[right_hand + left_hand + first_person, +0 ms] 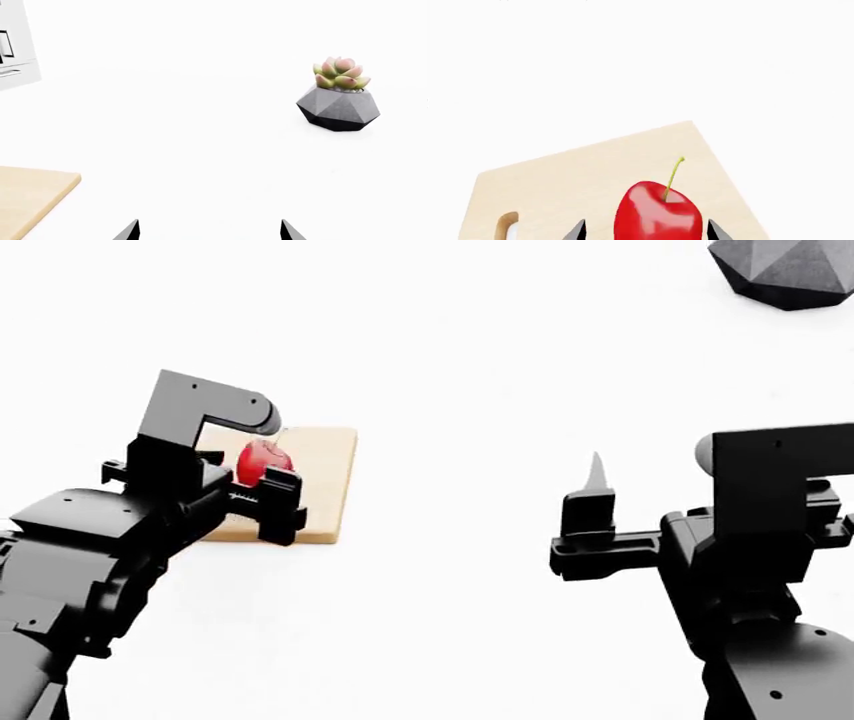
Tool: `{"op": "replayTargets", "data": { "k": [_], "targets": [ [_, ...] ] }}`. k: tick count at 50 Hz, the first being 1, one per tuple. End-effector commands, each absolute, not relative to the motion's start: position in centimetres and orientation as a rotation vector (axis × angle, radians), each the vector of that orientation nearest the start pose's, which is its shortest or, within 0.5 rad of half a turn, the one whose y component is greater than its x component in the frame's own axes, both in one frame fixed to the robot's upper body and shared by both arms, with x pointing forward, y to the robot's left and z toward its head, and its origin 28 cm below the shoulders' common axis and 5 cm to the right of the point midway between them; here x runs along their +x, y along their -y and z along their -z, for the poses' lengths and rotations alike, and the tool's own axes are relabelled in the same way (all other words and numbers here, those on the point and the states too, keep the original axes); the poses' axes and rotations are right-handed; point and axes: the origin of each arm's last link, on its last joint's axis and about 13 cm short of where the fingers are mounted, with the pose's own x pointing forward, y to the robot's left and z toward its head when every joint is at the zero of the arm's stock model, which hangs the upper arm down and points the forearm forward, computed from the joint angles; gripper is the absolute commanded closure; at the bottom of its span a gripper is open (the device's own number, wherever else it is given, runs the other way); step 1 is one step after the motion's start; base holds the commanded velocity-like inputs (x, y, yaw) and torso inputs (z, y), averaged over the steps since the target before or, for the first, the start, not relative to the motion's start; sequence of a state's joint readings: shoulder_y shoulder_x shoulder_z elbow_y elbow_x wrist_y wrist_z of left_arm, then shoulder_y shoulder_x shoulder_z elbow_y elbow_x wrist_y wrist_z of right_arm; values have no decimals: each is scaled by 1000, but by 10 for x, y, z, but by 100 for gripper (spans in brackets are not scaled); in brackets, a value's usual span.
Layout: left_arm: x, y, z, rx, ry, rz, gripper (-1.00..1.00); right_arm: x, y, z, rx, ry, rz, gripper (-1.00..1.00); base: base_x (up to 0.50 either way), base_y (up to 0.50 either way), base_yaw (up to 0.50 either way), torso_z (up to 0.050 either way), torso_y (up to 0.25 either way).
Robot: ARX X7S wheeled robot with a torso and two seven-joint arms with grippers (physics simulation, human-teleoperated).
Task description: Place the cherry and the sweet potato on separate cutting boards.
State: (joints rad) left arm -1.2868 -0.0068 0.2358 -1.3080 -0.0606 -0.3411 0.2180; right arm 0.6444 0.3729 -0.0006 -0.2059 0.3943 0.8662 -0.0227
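The left gripper's open fingers stand around the cherry (658,212) over the cutting board (580,175). The right gripper (209,231) stands apart, empty. Next, likely drawing the left gripper away, leaving the cherry on that board.

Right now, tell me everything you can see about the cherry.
The cherry is glossy bright red, round, with white highlights and a thin yellow-green stem pointing up from a dimple. It sits upright between the left claw fingertips, over a pale wooden cutting board with a handle slot. Its underside is cut off, but the claw is open, not gripping it.
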Motion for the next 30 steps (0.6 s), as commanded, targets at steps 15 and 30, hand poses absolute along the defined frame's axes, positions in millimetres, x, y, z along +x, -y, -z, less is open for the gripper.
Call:
{"op": "replayTargets", "data": {
  "k": [15,30],
  "targets": [
    [424,-207,-169,142,-321,249,-100,302,170,-182,-29,-32,-99,-100,0,0,0,0,0],
    [420,-214,-182,133,-260,250,-100,301,169,-187,-31,-26,-103,-100,0,0,0,0,0]
  ]
}}
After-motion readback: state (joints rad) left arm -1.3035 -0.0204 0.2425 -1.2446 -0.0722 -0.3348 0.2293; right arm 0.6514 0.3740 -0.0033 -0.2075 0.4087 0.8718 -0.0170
